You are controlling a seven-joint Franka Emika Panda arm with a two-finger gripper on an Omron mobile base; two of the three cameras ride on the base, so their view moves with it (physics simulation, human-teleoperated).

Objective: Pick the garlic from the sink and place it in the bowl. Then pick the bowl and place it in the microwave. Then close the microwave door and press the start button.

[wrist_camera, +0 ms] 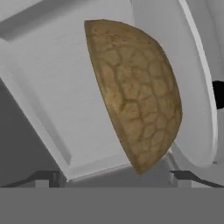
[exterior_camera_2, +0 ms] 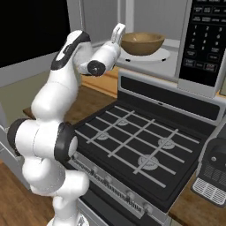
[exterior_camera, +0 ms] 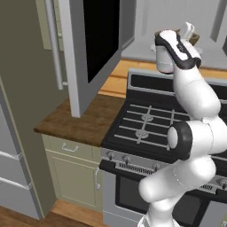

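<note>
The bowl (exterior_camera_2: 142, 43) is sitting upright on the white turntable (exterior_camera_2: 156, 54) inside the microwave (exterior_camera_2: 204, 44), so the placing step looks done. The gripper (exterior_camera_2: 117, 33) is hanging just in front of the bowl's near side, at the mouth of the cavity, with nothing between its jaws; they are standing spread wide and the bowl is resting free of them. In the hand view the bowl's brown wall (wrist_camera: 135, 94) is looming close ahead, with the pale cavity floor and turntable rim around it.

What seems left: drawing the arm clear, swinging the door (exterior_camera: 95, 42) closed, and pressing the start button on the dark control panel (exterior_camera_2: 204, 33). The door is standing wide open to the left, its black window facing the stove side and its bar handle (exterior_camera: 54, 40) facing the fridge, above the worktop (exterior_camera: 84, 119) beside the stove (exterior_camera_2: 137, 141).

Whether the garlic is lying in the bowl cannot be told: every view is looking at the bowl from the side or below the rim, so its inside is hidden. In the left base view the arm's forearm is covering most of the bowl. The panel's buttons are too small to pick out which is start, and the panel is cut off at the frame edge.
</note>
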